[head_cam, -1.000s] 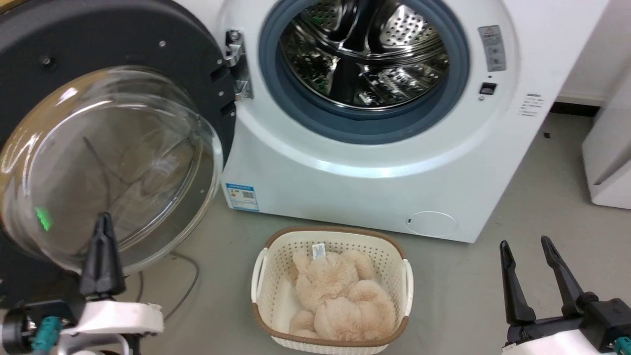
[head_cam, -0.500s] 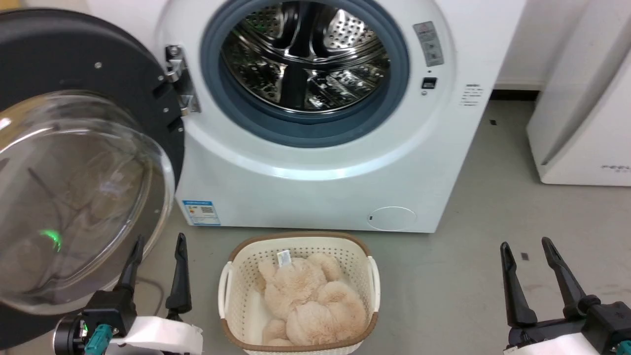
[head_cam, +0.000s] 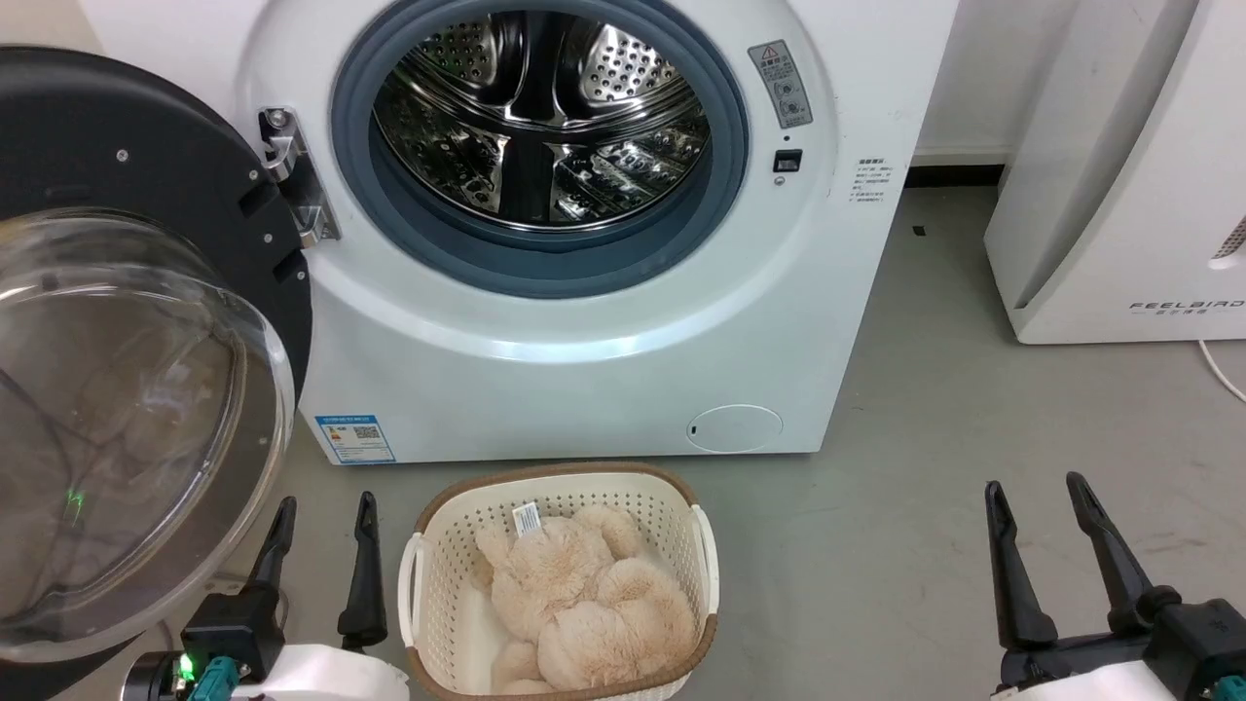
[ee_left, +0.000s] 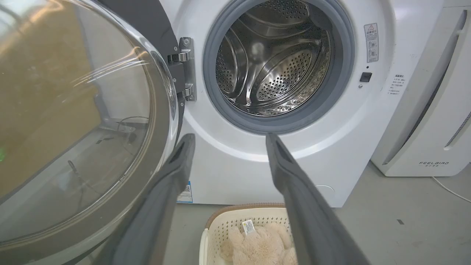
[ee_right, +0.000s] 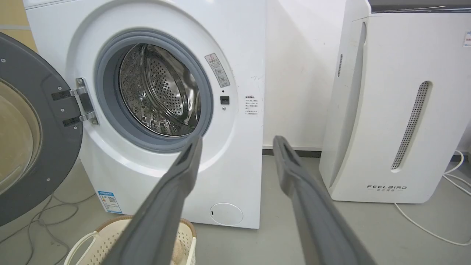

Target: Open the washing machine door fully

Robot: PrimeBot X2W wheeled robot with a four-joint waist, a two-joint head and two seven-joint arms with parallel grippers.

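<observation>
The washing machine door (head_cam: 136, 370), round and glossy black with a bulging clear glass bowl, stands swung wide open at the left of the frame, hung on its metal hinge (head_cam: 297, 185). The white washing machine (head_cam: 584, 360) stands upper centre, with its steel drum (head_cam: 540, 117) exposed inside the grey gasket (head_cam: 574, 268).

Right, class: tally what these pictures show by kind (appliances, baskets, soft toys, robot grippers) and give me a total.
Appliances: 2, the washing machine and the white appliance beside it
Baskets: 1, the basket
Soft toys: 1, the plush toy lying in the basket
Grippers: 2, the left gripper and the right gripper
Total: 6
</observation>
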